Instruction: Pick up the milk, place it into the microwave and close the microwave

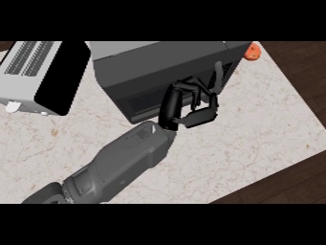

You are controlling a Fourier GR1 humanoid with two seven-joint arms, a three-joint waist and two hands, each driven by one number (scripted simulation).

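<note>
The dark grey microwave [165, 60] stands at the back middle of the counter, its closed door facing me. A grey-white toaster [35, 79] with a black side stands to the left. My left hand [190, 107] is in front of the closed door, just under the microwave's front edge. Its fingers are curled and its thumb is on the right. I see nothing between them. The milk shows nowhere; whether it is inside the microwave is hidden by the microwave's closed door. My right hand is out of view.
An orange object [252, 51] peeks out behind the microwave's right back corner. The pale marble counter [264, 129] ends in a corner at the right, with dark wood floor beyond its right and lower right edges.
</note>
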